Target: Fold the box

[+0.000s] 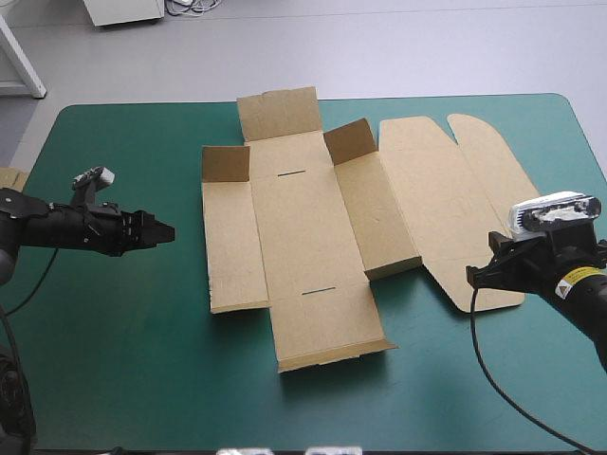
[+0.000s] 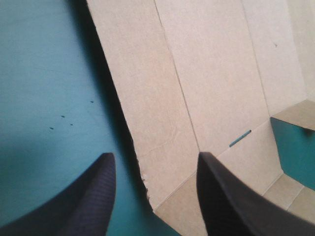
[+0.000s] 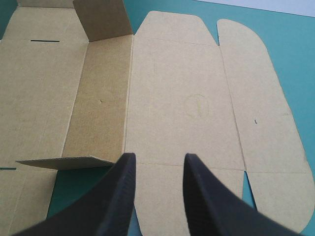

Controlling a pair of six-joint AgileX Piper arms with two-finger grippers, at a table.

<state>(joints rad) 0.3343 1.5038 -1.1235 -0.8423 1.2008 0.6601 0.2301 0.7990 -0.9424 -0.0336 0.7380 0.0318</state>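
Claws flank the box (image 1: 303, 237), an almost flat brown sheet at the middle of the teal-green tabletop (image 1: 142, 370). The left claw (image 1: 169, 232) hovers with fingers apart just off the sheet's left panel, and the right claw (image 1: 471, 275), likewise parted, hangs over the near edge of the lid (image 1: 446, 209); each seems placed to raise a wall from its own side. Its long axis runs front to back, the lid rightward; at the far end two corner flaps (image 1: 226, 163) stand up.
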